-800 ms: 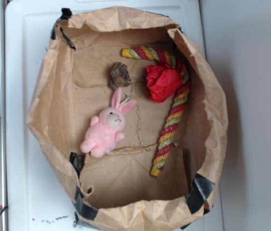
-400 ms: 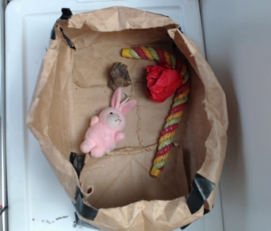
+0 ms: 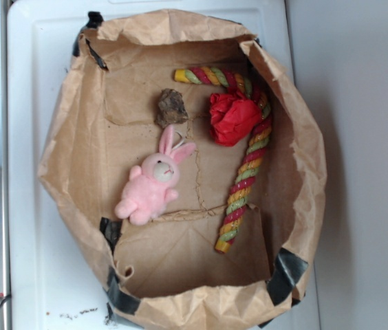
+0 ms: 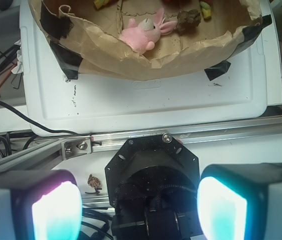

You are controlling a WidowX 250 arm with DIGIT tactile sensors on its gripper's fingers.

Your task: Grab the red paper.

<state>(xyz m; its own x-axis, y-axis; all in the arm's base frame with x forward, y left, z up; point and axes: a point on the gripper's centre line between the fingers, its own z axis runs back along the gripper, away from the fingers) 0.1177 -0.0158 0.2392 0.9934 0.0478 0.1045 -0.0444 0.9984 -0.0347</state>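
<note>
1. Nothing has moved since the earlier pictures.
2. The red paper (image 3: 234, 118) sits in the upper right of the brown bag (image 3: 70, 172), touching the rope cane (image 3: 245, 182).
3. The claw (image 4: 138, 207) is wide apart, well away above its base, so it has not reached in yet.

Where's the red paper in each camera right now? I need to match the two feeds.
Exterior: red paper sits upper right inside the paper bag, against the rope cane.
Wrist: only a red sliver at the top edge, likely it; otherwise cropped out.
Shared landmark: the pink bunny.
</note>
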